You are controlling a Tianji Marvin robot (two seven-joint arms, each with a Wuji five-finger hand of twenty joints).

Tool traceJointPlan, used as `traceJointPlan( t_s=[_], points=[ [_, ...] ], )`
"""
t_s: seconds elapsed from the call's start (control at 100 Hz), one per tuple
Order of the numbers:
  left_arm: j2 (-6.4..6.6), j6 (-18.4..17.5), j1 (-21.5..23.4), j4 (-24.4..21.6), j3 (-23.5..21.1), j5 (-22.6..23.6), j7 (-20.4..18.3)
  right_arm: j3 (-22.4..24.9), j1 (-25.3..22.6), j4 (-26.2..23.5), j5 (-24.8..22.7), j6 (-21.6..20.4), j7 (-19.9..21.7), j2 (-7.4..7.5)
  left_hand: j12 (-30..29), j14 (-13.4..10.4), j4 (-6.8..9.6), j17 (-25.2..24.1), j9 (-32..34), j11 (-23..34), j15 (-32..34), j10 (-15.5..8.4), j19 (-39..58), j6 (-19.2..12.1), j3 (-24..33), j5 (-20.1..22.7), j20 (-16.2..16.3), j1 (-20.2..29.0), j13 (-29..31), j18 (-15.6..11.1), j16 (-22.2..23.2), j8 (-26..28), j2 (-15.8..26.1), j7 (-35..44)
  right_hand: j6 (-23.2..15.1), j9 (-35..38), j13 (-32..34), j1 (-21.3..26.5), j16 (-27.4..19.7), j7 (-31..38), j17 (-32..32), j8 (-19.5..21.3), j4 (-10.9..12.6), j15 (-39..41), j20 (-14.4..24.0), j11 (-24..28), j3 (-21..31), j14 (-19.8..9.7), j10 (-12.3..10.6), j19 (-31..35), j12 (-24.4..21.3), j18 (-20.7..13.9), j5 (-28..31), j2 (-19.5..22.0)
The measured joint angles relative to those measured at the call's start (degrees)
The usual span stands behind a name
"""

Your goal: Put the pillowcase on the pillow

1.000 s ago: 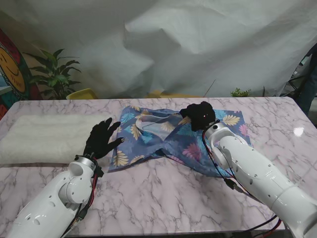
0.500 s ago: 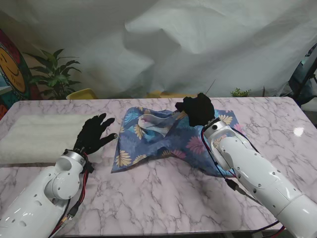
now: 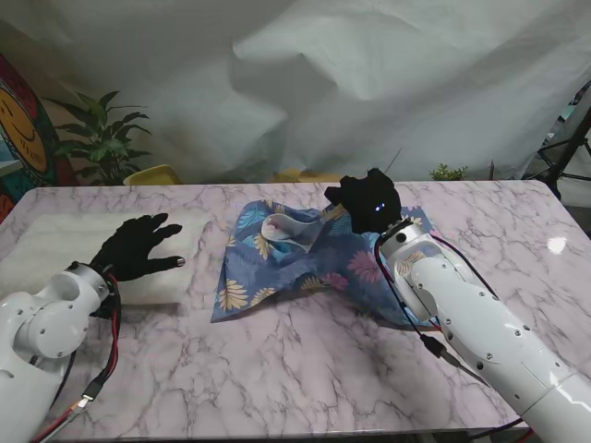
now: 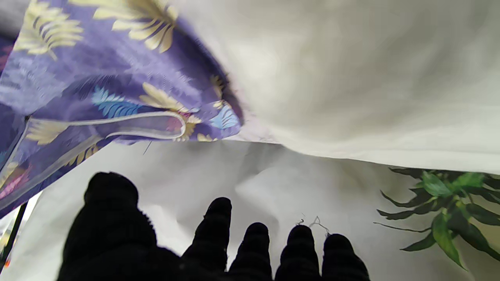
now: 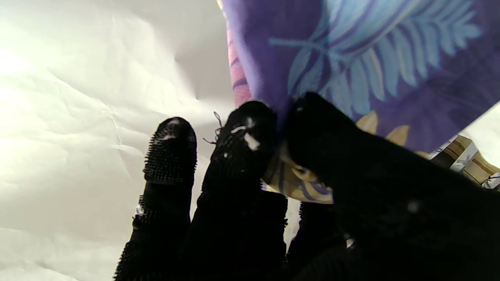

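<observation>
Looking down from the stand: one white pillow (image 3: pixel 83 249) at left on the marble surface (image 3: pixel 305 369), left hand (image 3: pixel 134 247) open in the air over it; one floral pillowcase (image 3: pixel 305 263) mid-surface, right hand (image 3: pixel 369 203) lifting its far edge. Left wrist: five fingers (image 4: pixel 213 234) apart, holding nothing. Right wrist: fingers (image 5: pixel 242 144) pinching pillowcase fabric.

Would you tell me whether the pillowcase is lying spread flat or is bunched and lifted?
Bunched and lifted: the right hand pinches the pillowcase at its far edge, raising it into folds.
</observation>
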Motion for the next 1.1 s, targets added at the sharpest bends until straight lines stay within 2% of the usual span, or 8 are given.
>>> traceJointPlan(
  t_s=[0.1, 0.26, 0.35, 0.5, 0.68, 0.76, 0.97, 1.1],
  points=[
    [1.11, -2.54, 1.59, -1.51, -3.62, 3.65, -2.92, 0.22, -0.46, -0.51, 0.08, -0.39, 0.02, 0.05, 0.0, -0.05, 0.01, 0.0, 0.0, -0.67, -1.18, -0.13, -0.06, 0.0, -0.26, -0.52, -1.28, -2.71, -0.04, -0.02, -0.16, -0.09, -1.55, -0.15, 0.0, 0.0, 0.0, 0.0, 0.01, 0.0, 0.01, -0.02, 0.0, 0.0, 0.0, 0.0, 0.0, -0.01, 0.0, 0.0, 0.0, 0.0, 0.0, 0.0],
    [2.28, -4.25, 3.4, -1.08, -6.52, 4.32, -2.45, -0.08, -0.7, -0.98, 0.05, -0.61, 0.52, 0.12, -3.97, -0.06, 0.01, 0.01, -0.02, -2.26, -3.08, -0.86, -0.2, 0.0, -0.62, -5.35, -3.49, -3.47, -0.06, -0.02, -2.9, -2.21, -3.52, -3.04, 0.0, 0.0, 0.0, 0.0, 0.45, 0.0, 0.02, -0.03, 0.0, 0.0, 0.0, 0.0, 0.0, -0.04, -0.01, 0.0, 0.02, -0.01, 0.0, 0.0],
    [2.54, -4.49, 3.38, 0.69, -6.78, 5.77, -1.87, -0.44, -0.71, -0.97, 0.41, -0.55, 0.48, 0.12, -8.84, -0.08, 0.01, 0.01, -0.04, -2.87, -3.59, -0.86, -0.25, 0.0, -0.6, -6.37, -5.48, -3.5, -0.08, -0.03, -5.84, -7.42, -4.79, -5.19, 0.0, 0.0, 0.0, 0.0, 0.45, 0.0, 0.02, -0.03, 0.0, 0.0, -0.01, 0.0, 0.0, -0.04, -0.01, 0.0, 0.03, -0.02, 0.0, 0.0],
    [2.94, -5.62, 2.65, 4.48, -6.94, 10.71, -1.99, -0.5, -0.98, -0.98, 0.68, -0.55, 0.51, 0.1, -9.66, -0.12, 0.01, 0.01, -0.04, -2.9, -4.3, -0.73, -0.25, -0.01, -0.54, -6.71, -6.92, -3.47, -0.91, -0.06, -10.12, -17.23, -6.43, -6.68, 0.0, 0.0, 0.0, 0.0, 0.45, 0.0, 0.02, -0.04, 0.0, 0.0, -0.01, 0.0, 0.01, -0.05, -0.02, 0.0, 0.04, -0.03, 0.0, 0.0],
    [3.85, -5.91, 2.08, 6.72, -7.41, 13.73, -6.2, 0.12, -1.95, -1.65, 0.72, -0.37, 1.13, 0.07, -9.67, 0.81, 0.01, 0.01, -0.05, -2.9, -4.43, 0.24, -0.25, -0.01, -0.47, -6.74, -8.29, -3.45, -0.93, -0.1, -12.58, -18.09, -7.76, -6.9, 0.0, 0.0, 0.0, 0.0, 0.45, 0.0, -0.07, -0.04, 0.0, 0.0, -0.01, 0.0, 0.01, -0.05, -0.02, 0.0, 0.07, -0.03, 0.0, 0.0],
    [4.28, -7.06, 1.63, 7.57, -7.21, 17.76, -6.88, 0.02, -2.06, -1.58, 1.2, -0.28, 1.15, 0.05, -9.67, 1.46, 0.01, 0.01, -0.05, -2.89, -4.43, 0.99, -0.92, 0.02, -0.31, -6.75, -9.38, -3.41, -0.94, -0.15, -12.6, -18.09, -8.36, -6.91, 0.0, 0.0, 0.0, 0.0, 0.45, 0.0, -0.11, -0.04, 0.0, 0.0, -0.01, 0.0, 0.01, -0.05, -0.02, 0.0, 0.11, -0.04, 0.0, 0.0],
    [5.23, -8.85, -1.4, 13.36, -4.8, 21.96, -2.01, -0.41, -2.04, -0.55, 2.0, -0.08, 0.73, -0.02, -9.68, 2.16, 0.01, 0.01, -0.13, -2.9, -4.5, 3.94, -1.6, 0.55, -0.22, -6.92, -14.2, -3.33, -1.49, -0.02, -12.63, -18.58, -8.92, -7.54, 0.0, 0.01, 0.0, 0.0, 0.45, 0.0, -0.58, -0.04, 0.0, 0.0, -0.01, 0.0, 0.02, -0.06, -0.02, 0.0, 0.13, -0.04, 0.0, 0.0],
    [5.5, -8.68, -2.96, 16.37, -3.45, 27.64, 5.32, -0.34, -2.33, -0.44, 2.29, 0.11, 0.7, -0.05, -9.69, 2.74, 0.01, 0.01, -0.16, -2.9, -4.54, 5.2, -1.6, 0.95, 1.14, -6.92, -14.94, -1.7, -1.49, 0.48, -12.63, -18.59, -9.17, -7.55, 0.0, 0.01, 0.0, 0.0, 0.45, 0.0, -0.61, -0.04, 0.0, 0.0, -0.01, 0.0, 0.02, -0.06, -0.02, 0.0, 0.15, -0.04, 0.0, 0.0]
  ],
)
